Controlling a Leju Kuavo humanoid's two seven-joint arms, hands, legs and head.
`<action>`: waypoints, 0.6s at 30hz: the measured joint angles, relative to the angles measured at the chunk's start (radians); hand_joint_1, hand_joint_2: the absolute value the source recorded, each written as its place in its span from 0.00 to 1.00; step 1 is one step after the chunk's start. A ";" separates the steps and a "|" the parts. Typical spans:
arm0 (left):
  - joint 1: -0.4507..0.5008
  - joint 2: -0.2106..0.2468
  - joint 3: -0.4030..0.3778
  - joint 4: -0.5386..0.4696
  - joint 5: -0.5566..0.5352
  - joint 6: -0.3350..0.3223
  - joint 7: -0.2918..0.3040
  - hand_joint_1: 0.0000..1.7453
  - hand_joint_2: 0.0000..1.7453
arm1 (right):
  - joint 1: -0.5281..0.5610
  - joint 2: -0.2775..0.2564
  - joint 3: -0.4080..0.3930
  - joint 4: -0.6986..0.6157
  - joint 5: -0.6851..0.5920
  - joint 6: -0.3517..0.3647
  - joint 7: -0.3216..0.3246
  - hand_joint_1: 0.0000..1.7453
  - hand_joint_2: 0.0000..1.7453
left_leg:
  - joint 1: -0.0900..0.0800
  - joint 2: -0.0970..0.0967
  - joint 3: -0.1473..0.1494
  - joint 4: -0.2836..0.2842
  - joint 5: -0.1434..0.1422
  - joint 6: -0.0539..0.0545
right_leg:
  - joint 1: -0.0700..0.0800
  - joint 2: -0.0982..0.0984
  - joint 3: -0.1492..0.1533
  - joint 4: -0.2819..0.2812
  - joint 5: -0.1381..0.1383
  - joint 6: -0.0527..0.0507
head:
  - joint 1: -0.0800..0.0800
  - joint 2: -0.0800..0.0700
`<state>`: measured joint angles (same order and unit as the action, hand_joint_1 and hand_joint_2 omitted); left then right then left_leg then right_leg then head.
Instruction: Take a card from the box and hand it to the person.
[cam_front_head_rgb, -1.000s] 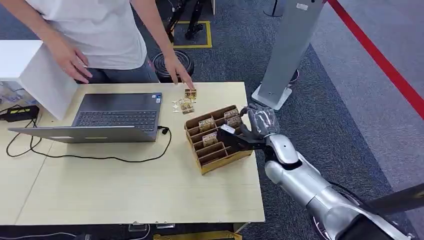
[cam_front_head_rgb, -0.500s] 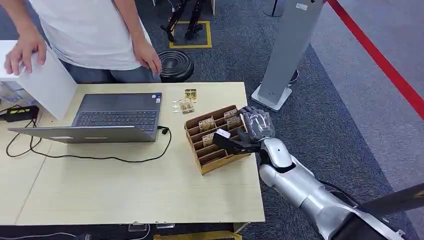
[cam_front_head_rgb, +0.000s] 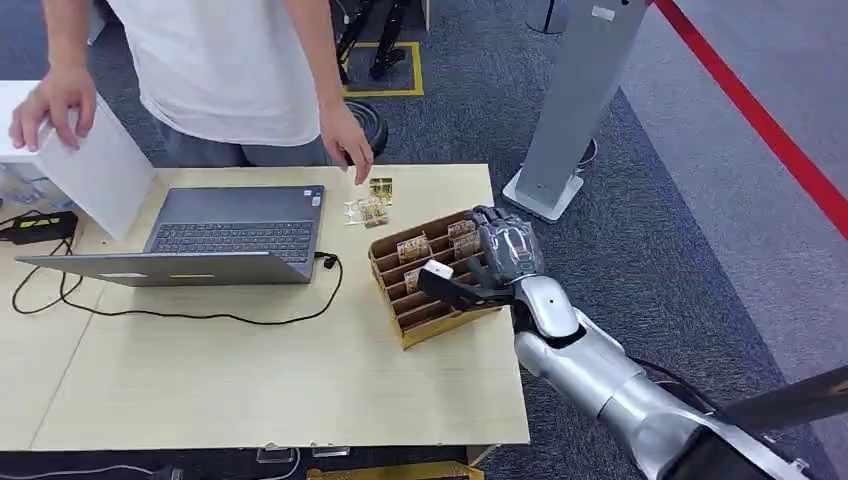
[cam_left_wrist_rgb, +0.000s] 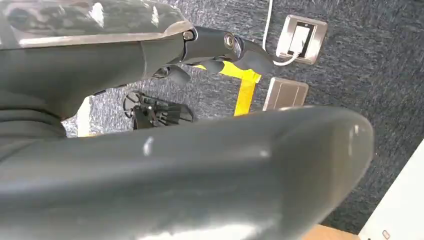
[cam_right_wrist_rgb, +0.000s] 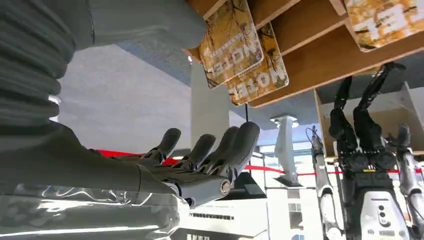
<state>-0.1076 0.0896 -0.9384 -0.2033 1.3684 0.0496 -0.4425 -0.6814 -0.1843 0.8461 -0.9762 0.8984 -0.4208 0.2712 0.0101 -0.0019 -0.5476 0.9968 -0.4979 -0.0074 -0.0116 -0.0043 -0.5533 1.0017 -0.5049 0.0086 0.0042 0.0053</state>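
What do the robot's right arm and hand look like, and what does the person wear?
The right arm has rounded, shiny silver shells. The right hand has a glossy grey back, a thick grey thumb and darker fingers; its wrist cover is grey and ribbed. The person wears a white short-sleeved T-shirt.

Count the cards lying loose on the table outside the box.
2: both cards lie between the laptop and the box, near the far edge. Others may be hidden.

The cards (cam_right_wrist_rgb: 231, 42) in the box (cam_right_wrist_rgb: 320, 45) carry inverted lettering, seemingly "HOTEL".
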 joint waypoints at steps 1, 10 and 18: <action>0.000 0.000 -0.001 0.000 0.000 0.000 0.000 0.00 0.00 | 0.000 0.000 0.000 -0.005 0.002 0.000 0.001 0.35 1.00 | 0.000 0.000 0.000 0.000 0.000 0.000 | 0.000 0.000 0.000 0.000 0.000 0.000 | 0.000 0.000; 0.000 0.000 -0.004 0.000 0.007 0.001 0.000 0.00 0.00 | 0.001 0.004 0.015 -0.033 0.016 0.006 -0.001 0.30 1.00 | 0.000 0.000 0.000 0.000 0.000 0.000 | 0.000 0.000 0.000 0.000 0.000 0.000 | 0.000 0.000; 0.000 0.000 -0.004 0.000 0.008 0.001 0.000 0.00 0.00 | 0.002 0.005 0.027 -0.030 0.002 0.006 -0.012 0.34 1.00 | 0.000 0.000 0.000 0.000 0.000 0.000 | 0.000 0.000 0.000 0.000 0.000 0.000 | 0.000 0.000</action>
<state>-0.1076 0.0896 -0.9422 -0.2033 1.3767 0.0507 -0.4429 -0.6792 -0.1793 0.8732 -1.0060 0.9006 -0.4150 0.2594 0.0101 -0.0019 -0.5477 0.9968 -0.4979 -0.0074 -0.0116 -0.0043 -0.5534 1.0016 -0.5049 0.0086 0.0046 0.0053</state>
